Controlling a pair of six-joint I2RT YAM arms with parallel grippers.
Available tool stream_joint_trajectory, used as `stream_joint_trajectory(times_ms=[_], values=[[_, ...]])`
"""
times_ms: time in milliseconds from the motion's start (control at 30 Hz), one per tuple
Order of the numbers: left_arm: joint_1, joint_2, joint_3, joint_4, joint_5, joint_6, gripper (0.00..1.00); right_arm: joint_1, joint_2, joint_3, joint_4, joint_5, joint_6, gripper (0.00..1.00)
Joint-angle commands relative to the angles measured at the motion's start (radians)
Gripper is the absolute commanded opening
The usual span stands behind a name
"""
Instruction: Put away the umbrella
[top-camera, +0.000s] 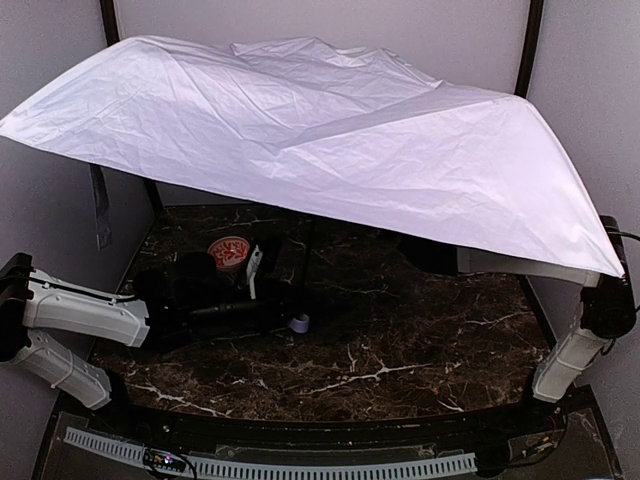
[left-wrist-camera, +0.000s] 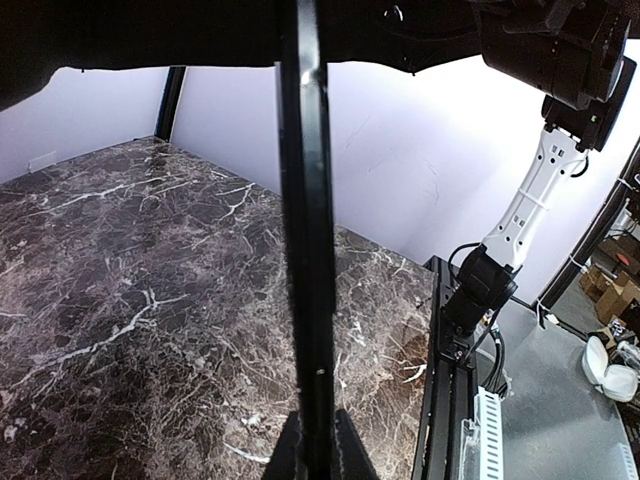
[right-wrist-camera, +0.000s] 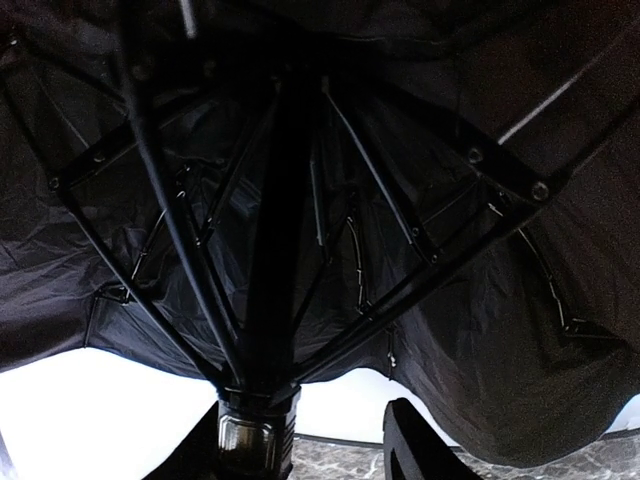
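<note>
The umbrella is open. Its pale lavender-silver canopy (top-camera: 320, 140) spans the upper half of the top view and hangs over the table. My left gripper (left-wrist-camera: 318, 448) is shut on the thin black shaft (left-wrist-camera: 305, 200), which runs straight up to the black underside. In the top view the small lavender handle (top-camera: 298, 323) shows by my left gripper (top-camera: 255, 305). My right gripper (right-wrist-camera: 310, 450) is open under the canopy, with the black ribs (right-wrist-camera: 400, 210) above it. The runner collar (right-wrist-camera: 250, 435) sits against its left finger, and a gap separates the collar from the right finger (right-wrist-camera: 420, 448).
A small red-patterned bowl (top-camera: 228, 250) stands on the dark marble table (top-camera: 400, 350) behind my left arm. Grey walls close in the back and sides. A black frame rail (left-wrist-camera: 445, 380) runs along the table's near edge by the right arm's base (top-camera: 565, 360).
</note>
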Motion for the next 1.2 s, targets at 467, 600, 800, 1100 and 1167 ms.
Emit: stream_joint_trajectory(times_ms=[467,600,800,1100,1167], values=[[-0.007,-0.015,0.007,0.092,-0.015,0.057,0.0,0.032,-0.009,0.045,0.038,0.101,-0.17,0.27],[-0.007,-0.015,0.004,0.095,-0.014,0.058,0.0,0.03,-0.014,0.038,-0.003,0.069,-0.158,0.13],[-0.007,-0.074,-0.032,0.127,-0.068,0.11,0.0,0.03,-0.031,-0.004,-0.276,-0.139,0.001,0.04],[-0.007,-0.144,-0.076,0.232,-0.101,0.207,0.0,0.132,0.01,-0.175,-0.358,-0.306,0.101,0.06],[-0.007,-0.144,-0.065,0.238,-0.082,0.212,0.0,0.144,0.018,-0.209,-0.335,-0.29,0.138,0.06]])
